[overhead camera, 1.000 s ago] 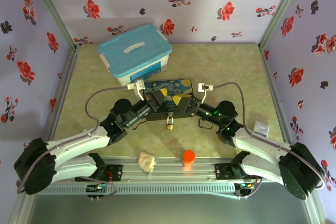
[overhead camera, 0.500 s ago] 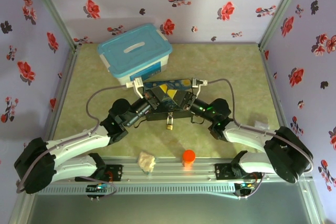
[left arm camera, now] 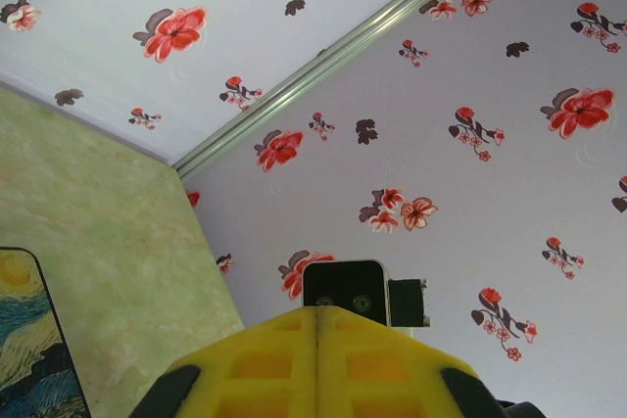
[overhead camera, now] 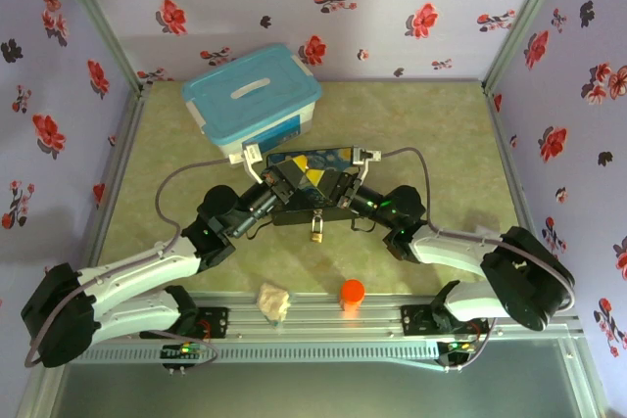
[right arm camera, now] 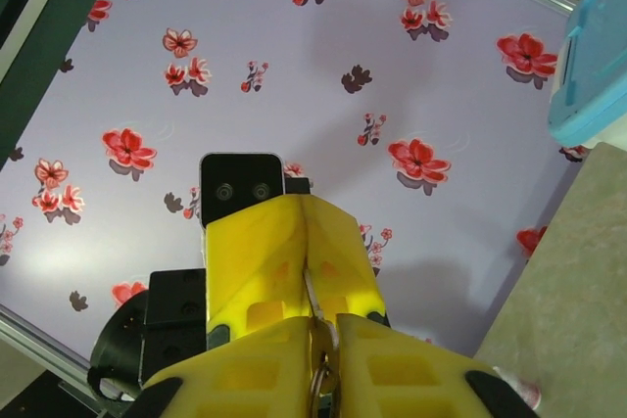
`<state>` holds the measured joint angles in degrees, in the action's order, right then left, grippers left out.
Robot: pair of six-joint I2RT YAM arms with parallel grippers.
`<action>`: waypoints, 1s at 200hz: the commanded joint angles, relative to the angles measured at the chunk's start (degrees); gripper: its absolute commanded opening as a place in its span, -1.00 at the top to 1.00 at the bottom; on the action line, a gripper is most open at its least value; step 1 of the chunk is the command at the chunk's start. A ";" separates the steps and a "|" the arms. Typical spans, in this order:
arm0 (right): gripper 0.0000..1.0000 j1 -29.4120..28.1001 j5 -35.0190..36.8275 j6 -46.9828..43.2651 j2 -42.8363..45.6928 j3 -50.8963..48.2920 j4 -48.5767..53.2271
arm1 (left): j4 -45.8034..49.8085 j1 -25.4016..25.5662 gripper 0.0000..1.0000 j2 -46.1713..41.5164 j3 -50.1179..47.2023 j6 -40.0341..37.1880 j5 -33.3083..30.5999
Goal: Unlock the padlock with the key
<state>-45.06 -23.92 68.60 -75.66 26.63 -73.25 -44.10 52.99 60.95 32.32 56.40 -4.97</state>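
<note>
- Fingers of the right gripper (right arm camera: 313, 330) are clenched on a thin metal sliver with a ring, judged the key (right arm camera: 312, 302).
- The left gripper (left arm camera: 316, 335) is pressed closed, tip-to-tip with the right; its contents cannot be told.
- The padlock (overhead camera: 316, 233) hangs at 6 o'clock of both grippers, at the near edge of the painted tin (overhead camera: 312, 160).
- Step: settling the key grip. Next: carry the key down, aligned with the keyhole.

Matt yellow plastic, moulded in a ribbed grid, on the fingers of the left gripper (left arm camera: 316, 340) and the right gripper (right arm camera: 318, 340). Thin grey metal, faintly shiny, for the key (right arm camera: 311, 296) pinched between the right fingers. Polished brass and a silvery metal shackle on the padlock (overhead camera: 316, 234), just below both grippers. Glossy painted tin box (overhead camera: 328, 156) beyond them. Smooth turquoise plastic lid (overhead camera: 250, 90) farther beyond the left gripper. Matt, mottled green table (overhead camera: 431, 134).
</note>
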 commanded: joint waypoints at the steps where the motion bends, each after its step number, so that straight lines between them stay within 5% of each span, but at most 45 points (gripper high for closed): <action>1: 0.76 -0.21 1.28 -1.28 1.45 -0.13 -1.52 | -0.82 -0.08 1.00 -1.88 0.12 -1.91 -1.16; 72: 0.66 0.09 2.24 -3.23 3.60 -0.88 1.65 | -1.26 -0.08 1.00 -1.47 -0.53 -1.29 -1.49; 133: 1.00 0.06 2.19 -2.24 2.02 -1.39 -1.54 | -1.52 -0.08 1.00 -1.01 -1.02 -0.94 -1.80; 186: 1.00 0.11 3.76 -4.59 4.32 -2.92 3.10 | -0.84 -0.50 1.00 -1.66 -1.93 -0.92 -3.44; 200: 1.00 0.11 5.23 -6.30 6.23 -2.99 8.81 | 0.00 -0.69 0.22 -2.41 -1.83 -2.13 -3.67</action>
<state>-45.06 -21.91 65.71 -72.79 24.73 -70.22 -43.79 52.97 60.23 30.87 56.23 -5.80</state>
